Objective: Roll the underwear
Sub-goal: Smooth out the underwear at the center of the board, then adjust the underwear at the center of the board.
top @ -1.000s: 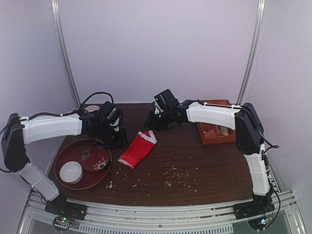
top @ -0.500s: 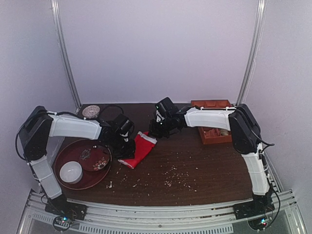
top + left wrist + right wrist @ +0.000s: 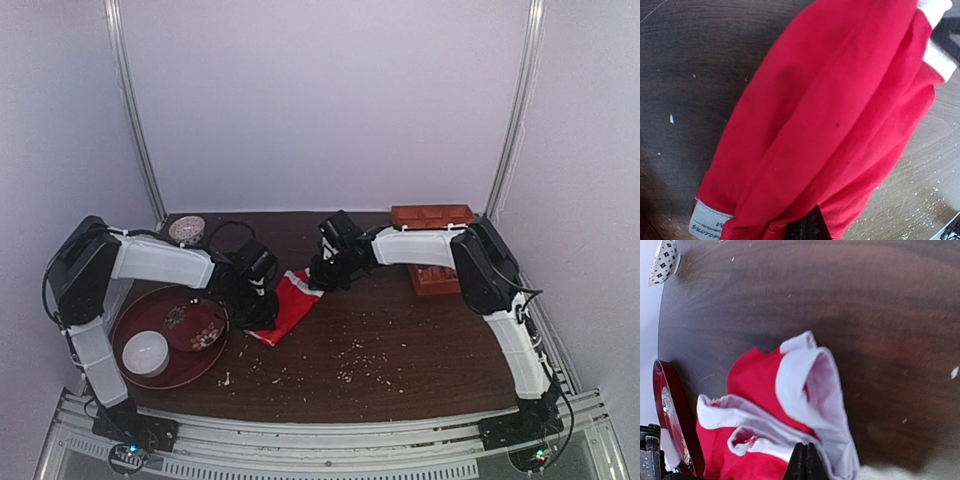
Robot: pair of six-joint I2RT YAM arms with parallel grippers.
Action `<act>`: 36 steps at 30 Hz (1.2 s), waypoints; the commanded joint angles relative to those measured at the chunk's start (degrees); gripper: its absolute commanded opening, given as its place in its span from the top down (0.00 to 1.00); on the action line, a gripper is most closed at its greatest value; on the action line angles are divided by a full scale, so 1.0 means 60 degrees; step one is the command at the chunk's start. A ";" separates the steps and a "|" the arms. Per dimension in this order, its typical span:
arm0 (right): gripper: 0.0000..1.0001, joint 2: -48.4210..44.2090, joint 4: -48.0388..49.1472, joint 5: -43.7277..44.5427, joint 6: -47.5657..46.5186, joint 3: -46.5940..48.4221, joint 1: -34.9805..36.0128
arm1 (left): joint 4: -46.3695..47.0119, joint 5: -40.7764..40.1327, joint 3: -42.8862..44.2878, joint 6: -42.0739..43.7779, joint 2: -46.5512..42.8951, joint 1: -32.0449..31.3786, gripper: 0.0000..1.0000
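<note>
The red underwear (image 3: 290, 306) lies in a long folded bundle on the dark wooden table, with its white waistband toward the back. It fills the left wrist view (image 3: 830, 115), where a white label shows at its near end. My left gripper (image 3: 259, 306) sits at the bundle's left edge, its dark fingertips (image 3: 807, 231) together with red cloth bunched around them. My right gripper (image 3: 322, 276) is at the waistband end. In the right wrist view its fingers (image 3: 804, 461) are shut and touch the raised white waistband (image 3: 805, 385).
A round red tray (image 3: 122, 322) at the left holds a white bowl (image 3: 146, 352) and a patterned dark dish (image 3: 194, 326). A small patterned bowl (image 3: 187, 229) stands at the back left. A red-brown box (image 3: 432, 215) is at the back right. Crumbs (image 3: 360, 360) are scattered near the front.
Both grippers have moved in onto the underwear, the left from beside the tray to the bundle's left edge, the right forward and down to the waistband end. The bundle has shifted slightly.
</note>
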 commanded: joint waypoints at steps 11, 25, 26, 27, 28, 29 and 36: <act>0.80 -0.1136 0.0925 0.0272 -0.0881 -0.0977 -0.0266 | -0.0704 -0.0397 0.0954 0.0699 -0.0157 0.0202 0.85; 0.84 -0.3621 0.1969 0.0143 -0.0336 -0.4430 -0.0154 | -0.1683 -0.1343 0.1965 0.1370 0.0232 0.1173 0.82; 0.84 -0.3732 0.1981 0.0143 -0.0335 -0.4561 -0.0140 | -0.1793 -0.1412 0.2005 0.1367 0.0338 0.1236 0.82; 0.84 -0.3808 0.2013 0.0135 -0.0322 -0.4704 -0.0122 | -0.1774 -0.1441 0.1994 0.1380 0.0425 0.1276 0.81; 0.84 -0.3905 0.2047 0.0129 -0.0304 -0.4822 -0.0108 | -0.1720 -0.1419 0.1947 0.1381 0.0485 0.1301 0.81; 0.84 -0.3936 0.2076 0.0115 -0.0284 -0.4907 -0.0105 | -0.1673 -0.1347 0.1941 0.1400 0.0579 0.1330 0.81; 0.84 -0.4224 0.2122 0.0112 -0.0285 -0.5296 -0.0090 | -0.1356 -0.0559 0.1713 0.1316 0.1201 0.1337 0.83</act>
